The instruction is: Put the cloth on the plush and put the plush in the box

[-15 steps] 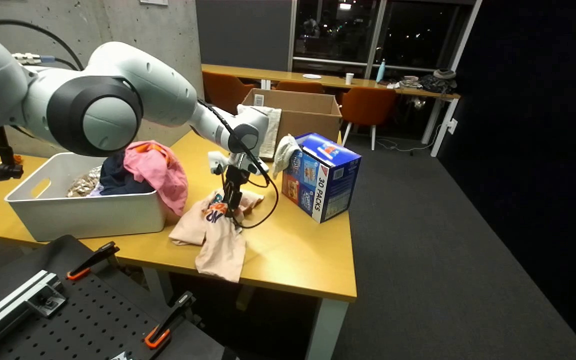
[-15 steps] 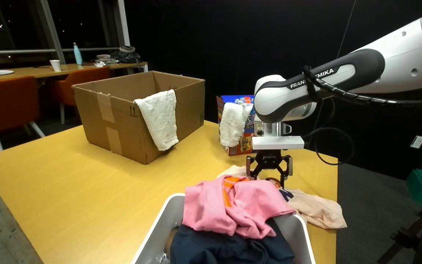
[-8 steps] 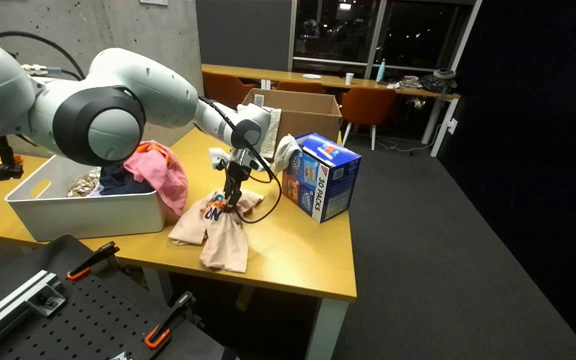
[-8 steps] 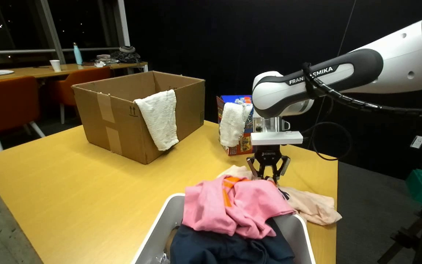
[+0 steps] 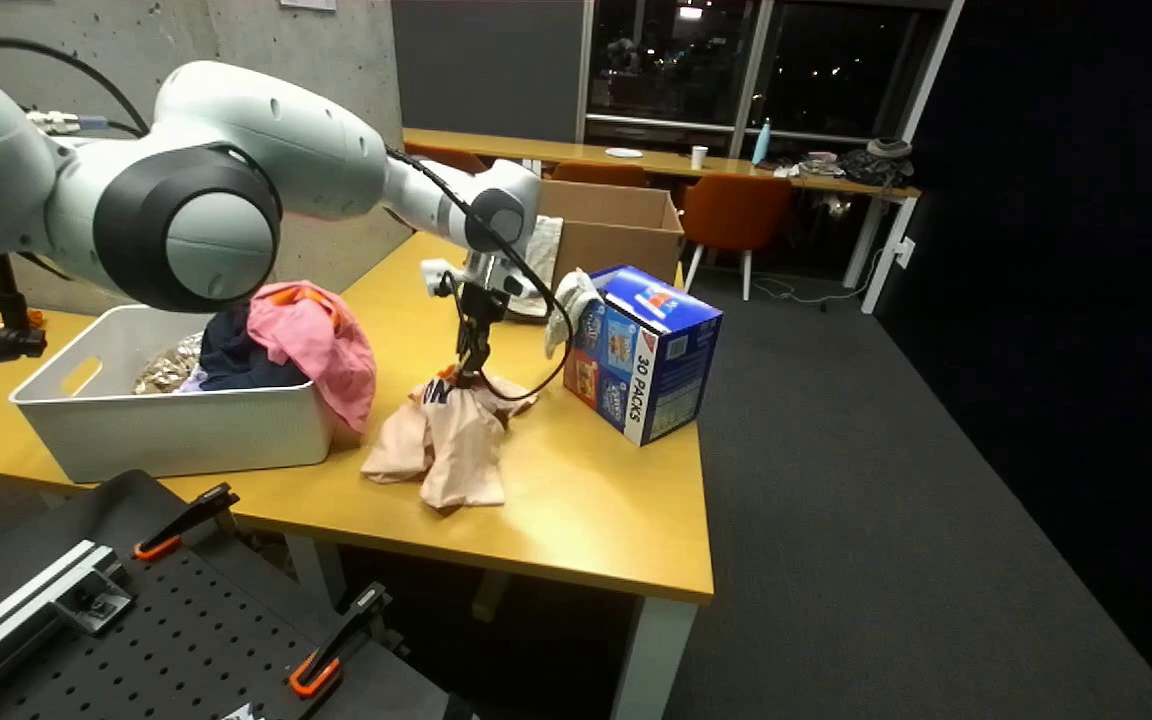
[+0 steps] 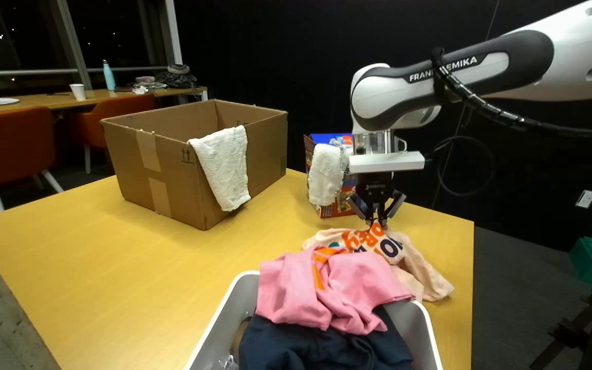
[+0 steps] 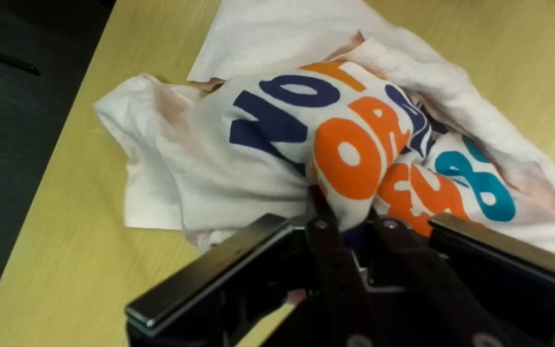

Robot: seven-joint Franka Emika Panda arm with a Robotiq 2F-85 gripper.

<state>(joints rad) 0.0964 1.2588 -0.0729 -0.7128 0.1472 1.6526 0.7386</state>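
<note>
Cloth (image 5: 461, 450) between tub (image 5: 196, 432), box (image 5: 643, 358) — tub contact unclear.

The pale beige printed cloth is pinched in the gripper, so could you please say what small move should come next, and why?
I would probably raise the black gripper slightly: its fingers pinch a peak of the pale beige printed cloth, while loose ends rest on the yellow wooden table and might drag.

Pale beige limp printed cloth (image 7: 229, 173): soft matt fabric, creased
Black two-fingered tool (image 6: 377, 223): dark matt body, smooth metallic-looking bars with a shine
Blue-and-white cube-shaped printed carton (image 5: 644, 360): smooth cardboard, glossy on top
Yellow flat tabletop (image 6: 136, 267): wood-look, faintly grained, softly shiny
Large brown open carton (image 6: 167, 172): plain matt cardboard
White rag on the brown carton (image 6: 222, 168): rough, nubbly cloth
Light grey shallow tub (image 5: 176, 432): smooth plastic, low sheen
Bright pink heaped fabric (image 6: 332, 290): matt, smooth
</note>
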